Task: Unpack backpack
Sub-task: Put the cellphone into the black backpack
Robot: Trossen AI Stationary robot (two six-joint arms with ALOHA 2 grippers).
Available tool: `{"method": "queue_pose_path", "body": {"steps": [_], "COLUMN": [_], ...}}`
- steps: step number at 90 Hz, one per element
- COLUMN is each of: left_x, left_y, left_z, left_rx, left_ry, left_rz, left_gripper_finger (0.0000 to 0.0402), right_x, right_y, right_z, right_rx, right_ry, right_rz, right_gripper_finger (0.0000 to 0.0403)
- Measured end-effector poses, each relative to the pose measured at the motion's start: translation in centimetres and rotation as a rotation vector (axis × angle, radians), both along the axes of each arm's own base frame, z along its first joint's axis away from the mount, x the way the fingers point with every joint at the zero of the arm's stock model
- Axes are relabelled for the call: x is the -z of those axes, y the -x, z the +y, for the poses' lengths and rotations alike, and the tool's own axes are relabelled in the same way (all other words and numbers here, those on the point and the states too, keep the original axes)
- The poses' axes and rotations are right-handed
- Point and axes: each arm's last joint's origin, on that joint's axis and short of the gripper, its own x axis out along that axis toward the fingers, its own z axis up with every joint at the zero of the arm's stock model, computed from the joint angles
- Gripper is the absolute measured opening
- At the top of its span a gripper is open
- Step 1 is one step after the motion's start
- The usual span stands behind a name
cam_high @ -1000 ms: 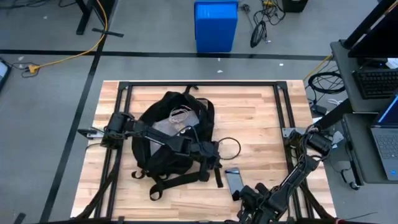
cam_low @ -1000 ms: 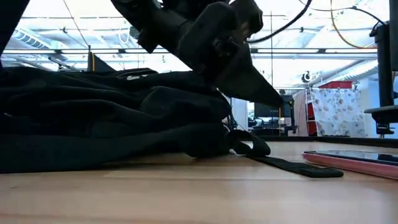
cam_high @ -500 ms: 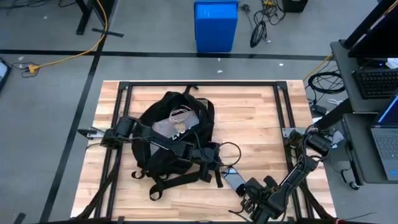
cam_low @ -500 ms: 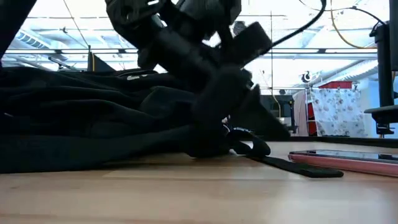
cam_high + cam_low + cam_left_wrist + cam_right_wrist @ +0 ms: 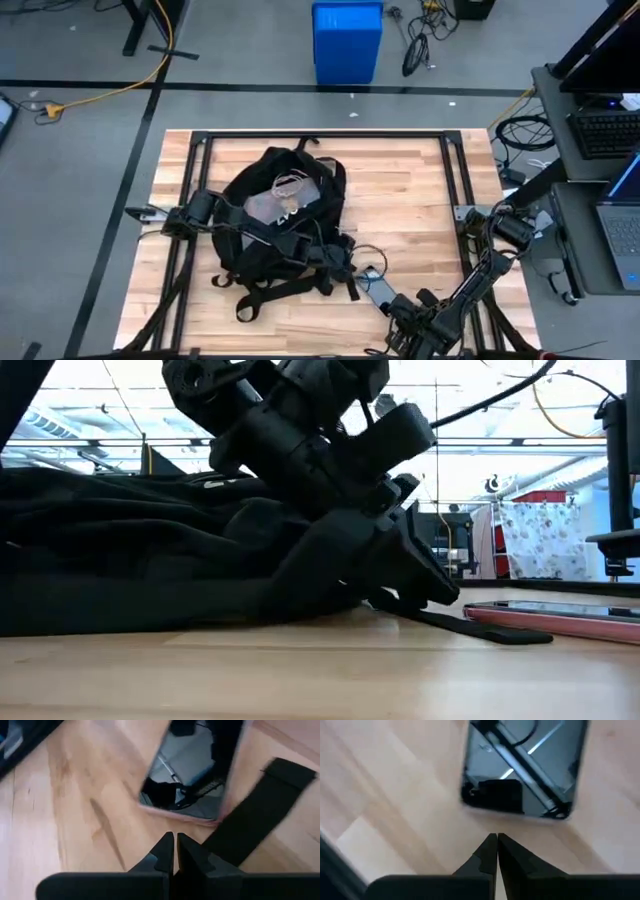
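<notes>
Mostly soft black fabric backpack (image 5: 275,225) mid-desk (image 5: 420,190); glossy flat phone (image 5: 197,770) beside; left end effector (image 5: 175,851), right end effector (image 5: 496,851) both pressed together.

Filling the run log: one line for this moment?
large black fabric backpack: on table | flat pink-edged phone: beside it | left gripper: shut, near phone | right gripper: shut, near phone

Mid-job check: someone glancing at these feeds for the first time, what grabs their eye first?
The big black backpack sprawled left of the table's centre, the left arm stretched across it. Next, the phone lying flat on the wood by the backpack's near right corner, with the left hand and right hand both shut and pointed at it.
</notes>
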Motion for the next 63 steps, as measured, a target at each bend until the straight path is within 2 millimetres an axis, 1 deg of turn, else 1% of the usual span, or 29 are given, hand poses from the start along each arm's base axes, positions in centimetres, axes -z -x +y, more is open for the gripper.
{"method": "queue_pose_path", "body": {"steps": [8, 29, 43, 63], "left_x": [0.0, -0.1, -0.1, 0.0], "left_y": [0.1, 0.0, 0.0, 0.1], "left_z": [-0.3, -0.1, -0.1, -0.1], "left_rx": [0.029, 0.029, 0.088, 0.101], "left_ry": [-0.026, -0.032, -0.104, -0.129], "left_rz": [-0.003, -0.012, -0.024, -0.011], "left_gripper_finger": [0.0010, 0.0010, 0.0010, 0.0010], "right_x": [0.0, 0.0, 0.0, 0.0], "right_y": [-0.2, -1.1, -1.7, -1.6], "right_z": [-0.4, -1.2, -1.8, -2.5], "right_rx": [-0.012, -0.047, -0.068, -0.076], "right_ry": [0.021, 0.041, 0.061, 0.108], "right_rz": [0.013, 0.022, 0.039, 0.082], "right_gripper_finger": [0.0000, 0.0000, 0.0000, 0.0000]}}
